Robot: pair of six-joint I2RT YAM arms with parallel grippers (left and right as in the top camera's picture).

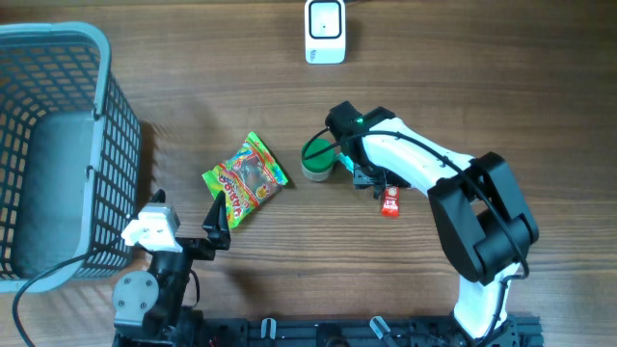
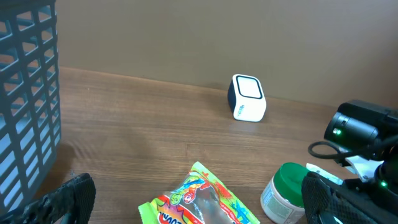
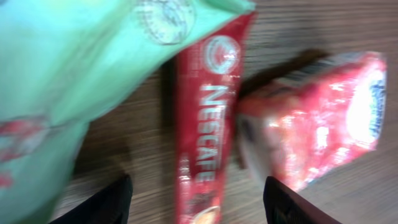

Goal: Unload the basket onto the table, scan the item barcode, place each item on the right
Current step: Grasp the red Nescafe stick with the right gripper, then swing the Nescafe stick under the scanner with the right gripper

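Note:
A white barcode scanner point(image 1: 325, 31) stands at the table's far edge, also visible in the left wrist view point(image 2: 248, 98). My right gripper point(image 1: 371, 178) is low over a small pile of items. In its wrist view a red Nescafe stick sachet point(image 3: 208, 124) lies on the table between the black fingertips point(image 3: 102, 204), which stand apart on either side without touching it. A red packet point(image 3: 317, 118) lies to its right and a pale green packet point(image 3: 81, 68) overlaps its top left. My left gripper point(image 2: 199, 208) stands wide open above a colourful candy bag point(image 2: 202, 199).
A grey-blue mesh basket point(image 1: 96, 106) fills the left side. A green-lidded jar point(image 1: 316, 159) stands beside the right gripper, close to the candy bag point(image 1: 246, 178). A red item point(image 1: 389, 202) pokes out from under the right arm.

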